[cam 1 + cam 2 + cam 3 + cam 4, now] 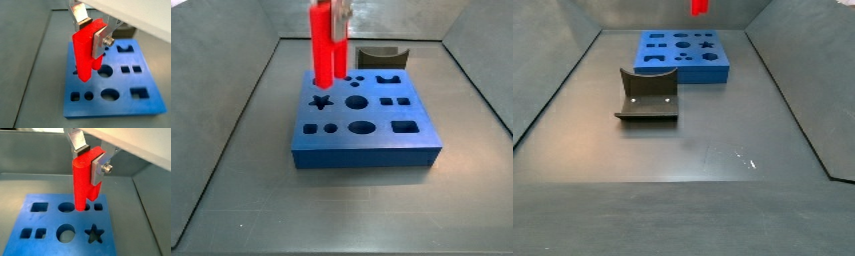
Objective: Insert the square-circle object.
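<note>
My gripper (90, 32) is shut on the square-circle object (83, 55), a bright red two-bar peg held upright by its upper end between the silver fingers (101, 42). The peg hangs over the blue block (137, 102) with shaped holes. In a wrist view the gripper (90, 159) holds the peg (81, 183) with its lower end over the block (47, 235), near a round hole (66, 207) and a small square hole (99, 206). In a side view the peg (326, 45) stands over the block's (372, 145) far left part; I cannot tell whether it touches.
The dark fixture (647, 95) stands on the grey floor beside the blue block (684, 62), and it also shows behind the block in a side view (381, 57). Grey walls enclose the floor. The red peg (700, 6) shows at the picture's edge.
</note>
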You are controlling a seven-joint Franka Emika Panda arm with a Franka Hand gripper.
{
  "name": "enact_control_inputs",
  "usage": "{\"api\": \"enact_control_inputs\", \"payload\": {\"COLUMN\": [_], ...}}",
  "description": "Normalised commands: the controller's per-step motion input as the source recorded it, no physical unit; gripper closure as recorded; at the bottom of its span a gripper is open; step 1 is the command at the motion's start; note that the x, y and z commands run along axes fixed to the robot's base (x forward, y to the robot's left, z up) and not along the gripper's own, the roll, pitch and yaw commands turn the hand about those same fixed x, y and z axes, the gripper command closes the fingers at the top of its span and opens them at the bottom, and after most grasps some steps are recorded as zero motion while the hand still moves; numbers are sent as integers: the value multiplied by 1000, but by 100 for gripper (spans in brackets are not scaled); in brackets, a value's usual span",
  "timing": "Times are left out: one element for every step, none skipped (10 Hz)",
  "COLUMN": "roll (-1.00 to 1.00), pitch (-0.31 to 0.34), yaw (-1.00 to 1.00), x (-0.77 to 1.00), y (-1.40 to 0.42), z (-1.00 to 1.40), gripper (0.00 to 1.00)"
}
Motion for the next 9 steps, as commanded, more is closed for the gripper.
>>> {"api": "enact_control_inputs", "payload": {"roll": [0, 0, 0, 0, 0, 0, 0, 0, 17], "pitch": [0, 0, 0, 0, 0, 0, 9, 41, 70], "yaw": [-1000, -1000, -1000, -1000, -1000, -1000, -1000, -966, -774], "x": [0, 0, 0, 0, 0, 0, 0, 0, 43], "y": [0, 0, 0, 0, 0, -9, -31, -134, -289], "z": [-557, -549, -546, -540, -523, -491, -366, -191, -111], "gripper": [100, 100, 100, 100, 100, 100, 100, 100, 100]}}
